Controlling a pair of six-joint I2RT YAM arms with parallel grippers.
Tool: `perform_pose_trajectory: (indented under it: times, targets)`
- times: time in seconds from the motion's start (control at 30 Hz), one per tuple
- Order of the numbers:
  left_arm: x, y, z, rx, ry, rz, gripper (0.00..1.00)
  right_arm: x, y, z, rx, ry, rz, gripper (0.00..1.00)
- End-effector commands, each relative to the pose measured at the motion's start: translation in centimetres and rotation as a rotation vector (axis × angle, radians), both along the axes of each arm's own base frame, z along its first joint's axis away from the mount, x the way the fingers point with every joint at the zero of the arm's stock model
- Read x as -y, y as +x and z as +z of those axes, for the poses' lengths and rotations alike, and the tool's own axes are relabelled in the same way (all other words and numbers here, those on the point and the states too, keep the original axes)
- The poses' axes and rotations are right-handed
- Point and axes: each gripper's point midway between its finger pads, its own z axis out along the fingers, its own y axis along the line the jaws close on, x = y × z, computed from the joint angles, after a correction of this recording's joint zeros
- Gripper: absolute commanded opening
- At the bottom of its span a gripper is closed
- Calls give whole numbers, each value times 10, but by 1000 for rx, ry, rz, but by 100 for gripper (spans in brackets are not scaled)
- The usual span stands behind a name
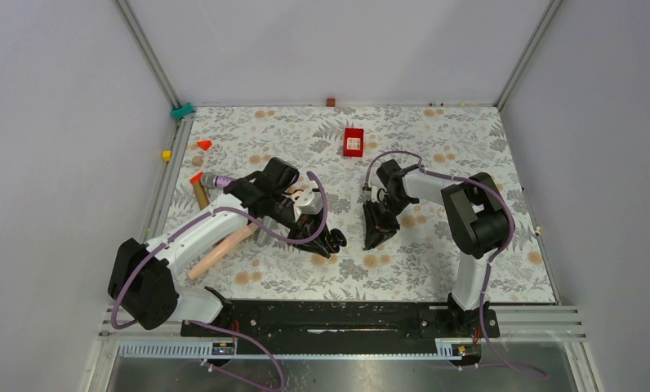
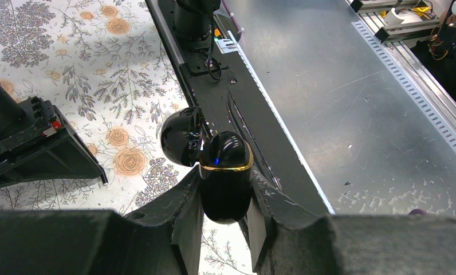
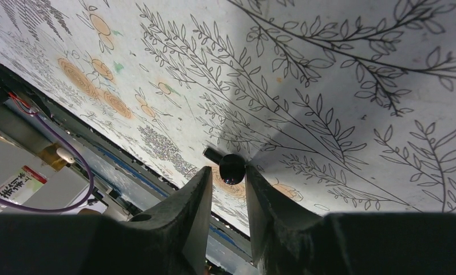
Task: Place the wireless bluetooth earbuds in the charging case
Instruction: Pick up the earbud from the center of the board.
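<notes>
Picking earbud off worktop | right tool straddles it, I can't tell if clamped | left tool clamped on charging case near front rail, lid open | next: I need a firm pinch, a lift, then alignment over the case.

Your left gripper is clamped, its arm reaching high toward the middle; your right gripper points down, jaws a narrow gap apart.
</notes>
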Motion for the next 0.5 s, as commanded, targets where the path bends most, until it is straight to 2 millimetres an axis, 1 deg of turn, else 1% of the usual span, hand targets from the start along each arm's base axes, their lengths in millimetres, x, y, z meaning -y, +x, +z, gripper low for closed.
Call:
perform_pose_trajectory:
  times: [0.0, 0.17, 0.2, 0.23, 0.37, 0.47]
  targets:
    - [3, 3, 25, 76, -85, -21, 0, 9, 4, -18, 16, -63, -3, 35]
    - [4, 3, 25, 72, -86, -24, 0, 7, 6, -17, 22, -59, -3, 28]
    - [4, 3, 25, 71, -86, -24, 0, 7, 6, -16, 24, -58, -3, 23]
    - [4, 3, 24, 70, -86, -24, 0, 7, 7, -15, 26, -54, -2, 21]
    - [4, 3, 25, 74, -87, -24, 0, 5, 9, -11, 45, -43, 0, 19]
    - [4, 3, 25, 73, -87, -24, 0, 1, 13, -1, 77, -9, 12, 17]
